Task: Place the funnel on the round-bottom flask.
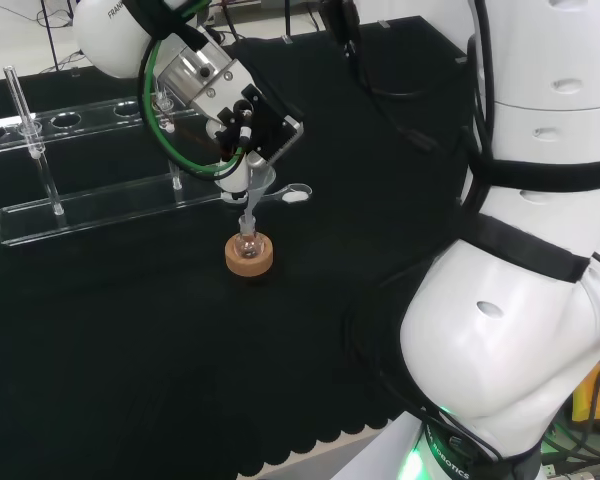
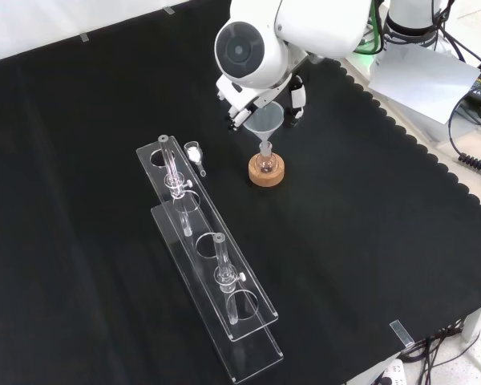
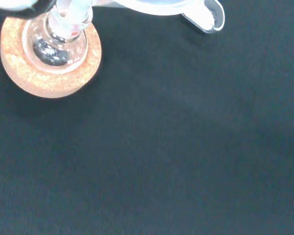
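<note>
**Funnel stem in the flask neck, robot hand above it**

In the front view, nearest the camera, a clear rack (image 2: 224, 277) lies lengthwise on the black-clothed worktop (image 2: 369, 241), with glass tubes (image 2: 222, 265) standing in its holes. Beside the rack's far end, on its right, a small white scoop (image 2: 196, 154) lies on the cloth. Just to the right of the scoop in that view, the round-bottom flask (image 2: 265, 163) sits upright in its cork ring (image 2: 266, 172).

The funnel (image 2: 265, 122) stands over the flask, cone up, its stem pointing straight down into the flask's neck. The wrist view shows the flask (image 3: 59, 41) from above, seated in the middle of the cork ring (image 3: 19, 73), with the funnel's clear rim (image 3: 152, 7) close beside it.

Behind and above the funnel, the robot hand (image 2: 295, 95) reaches down from under the arm's big white link (image 2: 248, 48). Its black and white fingers flank the funnel's cone on either side; whether they are closed on the cone or merely next to it, I cannot tell. In the head view the robot hand (image 1: 255, 125) hangs directly over the flask (image 1: 248, 243), with the funnel's stem (image 1: 250, 215) running down between them.
</note>
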